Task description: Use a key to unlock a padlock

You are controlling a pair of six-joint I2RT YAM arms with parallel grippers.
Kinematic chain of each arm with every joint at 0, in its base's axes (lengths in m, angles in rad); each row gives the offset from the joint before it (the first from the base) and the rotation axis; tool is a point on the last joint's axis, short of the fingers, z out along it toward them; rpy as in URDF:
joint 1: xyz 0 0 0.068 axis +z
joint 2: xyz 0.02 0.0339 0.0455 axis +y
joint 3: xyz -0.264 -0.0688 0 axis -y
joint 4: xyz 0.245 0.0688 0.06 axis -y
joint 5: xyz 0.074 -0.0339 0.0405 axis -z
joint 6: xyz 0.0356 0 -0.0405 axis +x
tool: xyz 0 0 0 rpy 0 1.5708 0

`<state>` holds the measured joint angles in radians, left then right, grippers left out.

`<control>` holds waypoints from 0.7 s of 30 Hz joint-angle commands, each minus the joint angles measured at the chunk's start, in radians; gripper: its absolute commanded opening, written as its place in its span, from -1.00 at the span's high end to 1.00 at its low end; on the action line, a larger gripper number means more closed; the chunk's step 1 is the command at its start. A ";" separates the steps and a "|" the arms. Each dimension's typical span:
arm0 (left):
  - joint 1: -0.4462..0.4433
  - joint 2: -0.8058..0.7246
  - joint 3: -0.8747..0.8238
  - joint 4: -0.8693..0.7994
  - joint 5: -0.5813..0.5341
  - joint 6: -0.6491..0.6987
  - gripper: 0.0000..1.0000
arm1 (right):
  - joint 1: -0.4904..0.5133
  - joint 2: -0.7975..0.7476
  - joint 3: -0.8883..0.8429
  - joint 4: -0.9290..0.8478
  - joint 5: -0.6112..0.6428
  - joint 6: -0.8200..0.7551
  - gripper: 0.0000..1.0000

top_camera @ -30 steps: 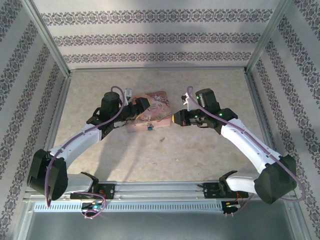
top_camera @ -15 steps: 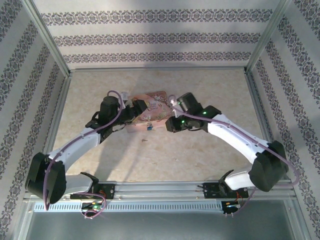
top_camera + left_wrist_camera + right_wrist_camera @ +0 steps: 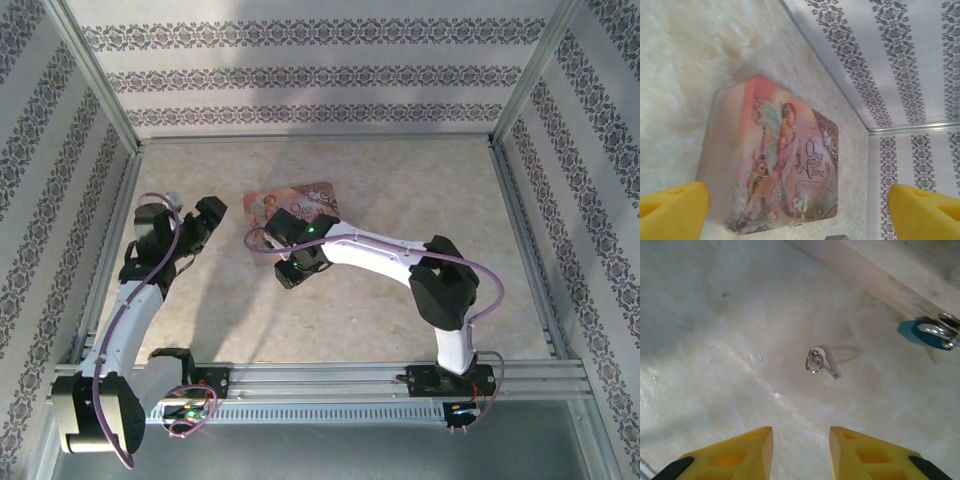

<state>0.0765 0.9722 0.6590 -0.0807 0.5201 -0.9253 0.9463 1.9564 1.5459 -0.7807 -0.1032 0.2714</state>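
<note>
The pink box (image 3: 775,155) stands shut on the bench (image 3: 715,340), the padlock (image 3: 932,334) at its edge. The key (image 3: 819,361) lies loose ahead of the right tool (image 3: 801,434), which is partly spread and empty. The left tool (image 3: 795,200) is spread wide.

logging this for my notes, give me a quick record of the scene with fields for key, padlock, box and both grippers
pink box: lying on the table, picture side up
padlock: blue, at the box's edge
key: on the table, on a small ring, apart from the padlock, not held
left gripper: open, empty, pointed at the box
right gripper: open, empty, key just ahead of it
</note>
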 commanded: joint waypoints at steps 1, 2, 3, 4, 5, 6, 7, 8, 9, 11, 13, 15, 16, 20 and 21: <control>0.037 -0.046 -0.013 -0.077 0.025 0.050 -0.84 | 0.017 0.065 0.071 -0.070 0.039 0.058 0.27; 0.043 -0.053 -0.015 -0.083 0.025 0.053 -0.85 | 0.017 0.085 0.088 -0.080 0.042 0.070 0.26; 0.048 -0.057 -0.017 -0.090 0.024 0.054 -0.85 | 0.017 0.102 0.106 -0.087 0.044 0.082 0.25; 0.051 -0.060 -0.018 -0.092 0.025 0.057 -0.85 | 0.017 0.121 0.116 -0.088 0.045 0.093 0.24; 0.052 -0.061 -0.018 -0.094 0.026 0.058 -0.85 | 0.017 0.134 0.124 -0.089 0.043 0.099 0.24; 0.052 -0.060 -0.018 -0.093 0.029 0.059 -0.85 | 0.017 0.148 0.131 -0.087 0.042 0.107 0.24; 0.052 -0.060 -0.018 -0.092 0.030 0.059 -0.85 | 0.017 0.160 0.139 -0.084 0.032 0.109 0.23; 0.053 -0.059 -0.018 -0.090 0.030 0.058 -0.85 | 0.017 0.171 0.146 -0.083 0.024 0.112 0.23; 0.054 -0.059 -0.019 -0.089 0.030 0.057 -0.85 | 0.018 0.182 0.156 -0.083 0.022 0.115 0.24; 0.054 -0.059 -0.022 -0.085 0.030 0.055 -0.85 | 0.018 0.196 0.171 -0.083 0.022 0.119 0.24; 0.054 -0.059 -0.025 -0.081 0.032 0.052 -0.85 | 0.018 0.210 0.183 -0.084 0.029 0.122 0.24; 0.054 -0.061 -0.027 -0.077 0.035 0.049 -0.85 | 0.018 0.223 0.196 -0.096 0.041 0.125 0.25; 0.054 -0.062 -0.028 -0.077 0.037 0.048 -0.85 | 0.018 0.230 0.201 -0.101 0.043 0.126 0.26; 0.054 -0.069 -0.026 -0.078 0.035 0.047 -0.85 | 0.018 0.248 0.213 -0.114 0.054 0.137 0.30; 0.054 -0.070 -0.026 -0.077 0.035 0.048 -0.85 | 0.019 0.252 0.216 -0.116 0.054 0.137 0.30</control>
<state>0.1200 0.9215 0.6453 -0.1448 0.5423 -0.8932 0.9524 2.1838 1.7348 -0.8536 -0.0765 0.3874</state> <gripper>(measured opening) 0.926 0.352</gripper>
